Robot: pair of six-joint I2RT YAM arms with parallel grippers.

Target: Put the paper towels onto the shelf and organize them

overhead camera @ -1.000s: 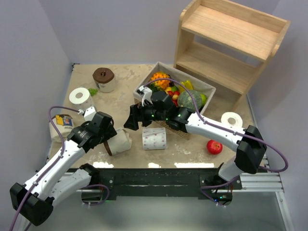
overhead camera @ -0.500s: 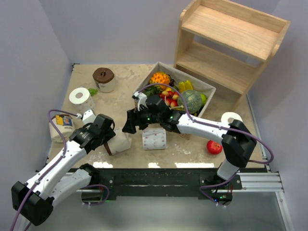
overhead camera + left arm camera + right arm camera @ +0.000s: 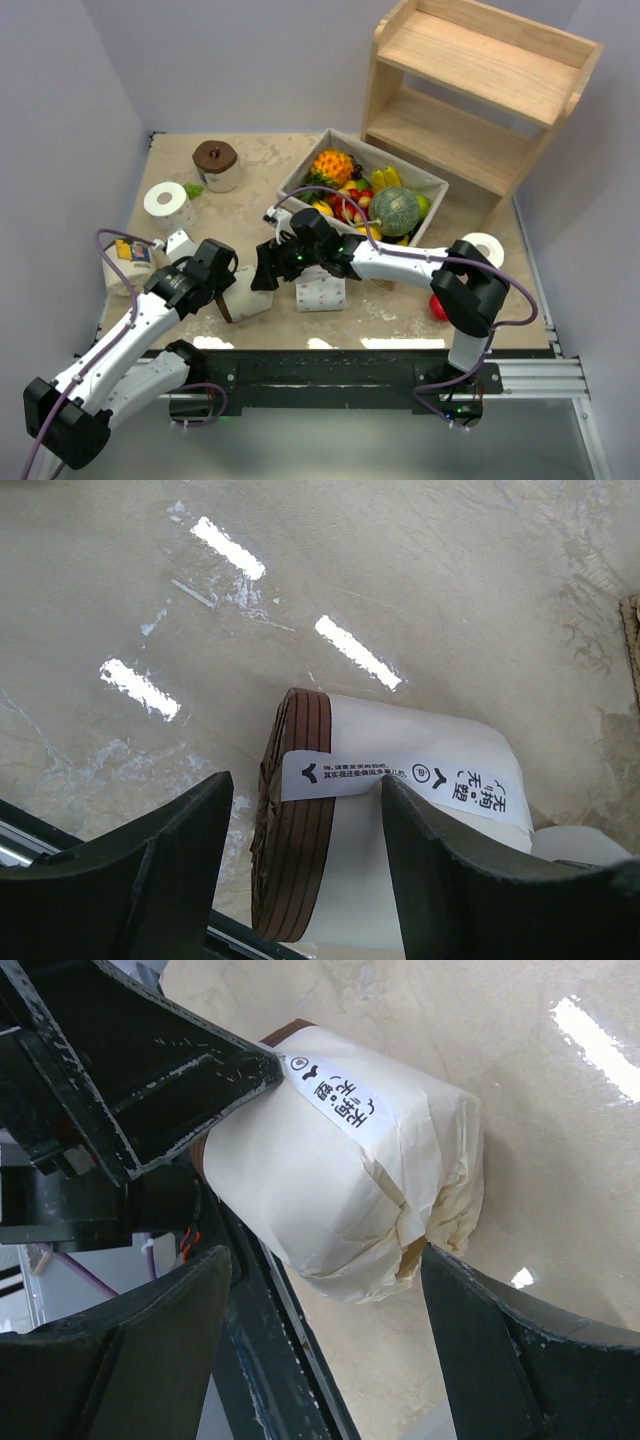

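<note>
Wrapped roll (image 3: pixel 340 1160): matt cream paper wrap, creased at the folded end, w/ a ribbed brown band & a smooth white printed label; bare roll (image 3: pixel 320 290) is soft matt white paper. Table (image 3: pixel 420 570) looks like marbled stone, glossy w/ bright glare streaks. Shelf (image 3: pixel 480 60): pale matt wood, grain showing; right gripper's fingers (image 3: pixel 130 1350) are matt black plastic, edges scuffed whitish.

You're getting bright, even overhead light. White strip glare is bouncing off the glossy beige marbled tabletop (image 3: pixel 450 570) in both wrist views. The left gripper's black fingers (image 3: pixel 130 880) are blurring softly up close; the cream-wrapped, brown-banded paper roll (image 3: pixel 400 735) is reading sharp.
</note>
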